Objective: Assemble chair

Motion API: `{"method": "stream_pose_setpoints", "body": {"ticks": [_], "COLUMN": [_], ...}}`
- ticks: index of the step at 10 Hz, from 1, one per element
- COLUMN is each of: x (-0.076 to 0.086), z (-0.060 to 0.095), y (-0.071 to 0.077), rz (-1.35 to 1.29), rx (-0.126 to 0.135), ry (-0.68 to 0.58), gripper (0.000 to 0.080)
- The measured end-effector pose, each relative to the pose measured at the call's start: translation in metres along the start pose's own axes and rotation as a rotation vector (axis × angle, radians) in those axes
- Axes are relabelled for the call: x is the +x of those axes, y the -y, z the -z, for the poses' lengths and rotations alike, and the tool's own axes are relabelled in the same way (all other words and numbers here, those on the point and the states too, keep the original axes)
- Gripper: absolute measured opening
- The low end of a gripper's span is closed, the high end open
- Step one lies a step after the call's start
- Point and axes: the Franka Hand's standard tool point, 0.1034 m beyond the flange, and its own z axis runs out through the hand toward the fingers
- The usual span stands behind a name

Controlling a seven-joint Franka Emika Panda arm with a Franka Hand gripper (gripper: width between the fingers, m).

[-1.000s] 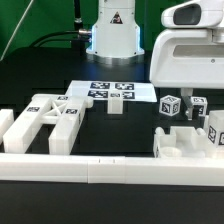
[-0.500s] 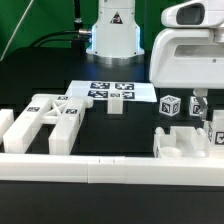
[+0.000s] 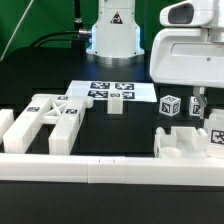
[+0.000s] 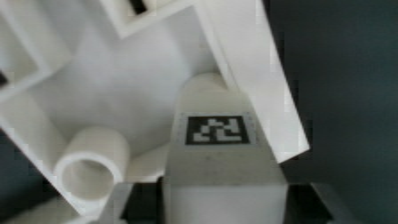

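Note:
The chair lies in loose matte white pieces. A ladder-like frame (image 3: 45,115) rests at the exterior view's left. At the right stand a tagged block (image 3: 170,105) and a blocky piece (image 3: 188,146). My gripper (image 3: 198,101) hangs under the large white hand (image 3: 185,50), down on a narrow tagged chair piece (image 4: 219,130). In the wrist view that piece fills the gap between the jaws of my gripper (image 4: 217,203), which is shut on it. Beside it show a round peg (image 4: 86,168) and a larger slotted chair piece (image 4: 125,60).
The marker board (image 3: 112,90) lies at the middle back with a small white block (image 3: 117,107) at its front edge. A long white border bar (image 3: 110,166) runs along the front. The robot base (image 3: 112,28) stands behind the marker board.
The jaws have closed from wide open onto the narrow tagged chair piece. The hand has hardly moved, and the other pieces lie as before.

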Motion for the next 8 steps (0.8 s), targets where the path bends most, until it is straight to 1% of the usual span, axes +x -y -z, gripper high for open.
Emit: {"method": "stream_pose_setpoints", "body": {"ticks": [3, 4, 7, 8], "x": [-0.0025, -0.0036, -0.0040, -0.0038], "z": [0.0008, 0.0012, 0.0011, 0.0012], "y": [0.0013, 0.0013, 0.0018, 0.0017], "rz": [-0.317, -0.446, -0.684, -0.708], "rx": [-0.009, -0.020, -0.029, -0.028], "ry": [0.001, 0.006, 0.010, 0.009], "gripper": [0.0284, 0.0284, 0.0284, 0.0284]}}
